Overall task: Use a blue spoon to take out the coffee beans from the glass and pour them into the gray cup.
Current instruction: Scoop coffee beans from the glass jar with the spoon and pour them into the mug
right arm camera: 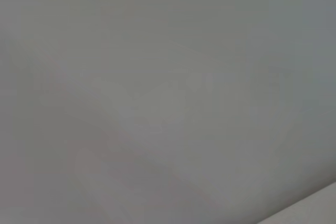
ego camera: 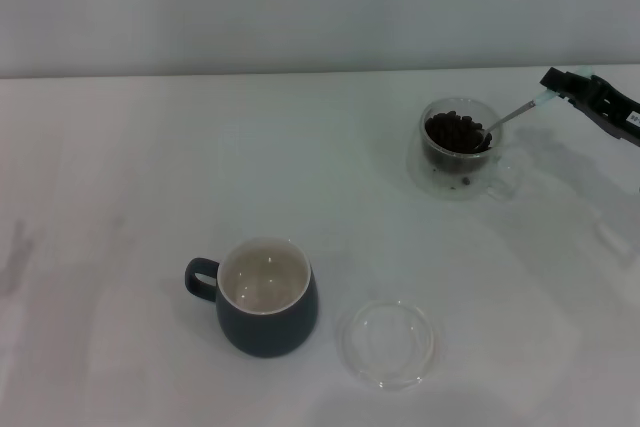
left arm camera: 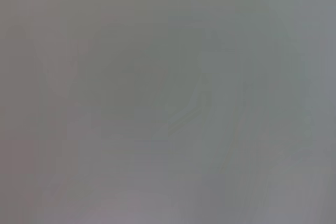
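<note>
In the head view the glass [ego camera: 458,152] stands at the right rear of the table, filled with dark coffee beans [ego camera: 456,131]. The blue spoon [ego camera: 515,114] slants down into it, bowl among the beans, pale handle rising to the right. My right gripper [ego camera: 556,86] comes in from the right edge and is shut on the spoon's handle end. The gray cup [ego camera: 262,297] with a cream inside stands near the front, left of centre, its handle to the left. The left gripper is out of view. Both wrist views show only flat grey.
A flat clear round dish [ego camera: 388,341] lies just right of the gray cup. The white table [ego camera: 150,167] stretches to a pale wall behind.
</note>
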### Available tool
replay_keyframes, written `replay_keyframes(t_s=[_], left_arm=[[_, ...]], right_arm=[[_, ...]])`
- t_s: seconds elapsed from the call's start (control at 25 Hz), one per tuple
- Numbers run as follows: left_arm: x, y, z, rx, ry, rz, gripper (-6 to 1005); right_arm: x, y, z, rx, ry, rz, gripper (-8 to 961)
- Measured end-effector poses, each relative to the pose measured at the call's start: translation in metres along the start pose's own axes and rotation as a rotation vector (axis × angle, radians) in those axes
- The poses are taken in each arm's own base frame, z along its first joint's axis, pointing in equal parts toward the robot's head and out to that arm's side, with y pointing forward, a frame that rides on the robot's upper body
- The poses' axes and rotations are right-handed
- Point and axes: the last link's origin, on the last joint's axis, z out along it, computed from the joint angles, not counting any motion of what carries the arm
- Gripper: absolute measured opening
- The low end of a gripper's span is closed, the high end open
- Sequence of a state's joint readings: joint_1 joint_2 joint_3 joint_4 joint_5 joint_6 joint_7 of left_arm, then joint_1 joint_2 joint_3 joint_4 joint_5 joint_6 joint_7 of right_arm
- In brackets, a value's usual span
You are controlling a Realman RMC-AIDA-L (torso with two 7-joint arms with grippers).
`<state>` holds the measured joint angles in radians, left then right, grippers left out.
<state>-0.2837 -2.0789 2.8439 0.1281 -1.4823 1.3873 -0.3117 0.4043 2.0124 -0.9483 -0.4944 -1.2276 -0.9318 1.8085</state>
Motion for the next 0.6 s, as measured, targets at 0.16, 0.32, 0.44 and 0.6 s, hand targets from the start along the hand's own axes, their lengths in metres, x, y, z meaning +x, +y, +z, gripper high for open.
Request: replay_keyframes(t_s=[0.16, 0.32, 0.44, 0.6], left_arm=[[-0.0004, 0.0008, -0.0001, -0.007, -0.003, 0.004, 892], [-0.0002, 0.0, -0.0002, -0.007, -0.003, 0.008, 892], [-0.0001, -0.0018, -0.0004, -0.005, -0.005, 0.016, 892], [-0.0003, -0.002, -0.0004, -0.005, -0.007, 0.017, 892]], right_arm=[[0.0022, -0.003, -0.0021, 0.002, -0.02, 0.048, 146], [0.0029, -0.0046, -0.0033, 0.001, -0.04, 0.084, 146], [0.0046, -0.0059, -0.0037, 0.001, -0.05, 0.113, 146], [0.0058, -0.0079, -0.0053, 0.0, -0.073, 0.156, 146]])
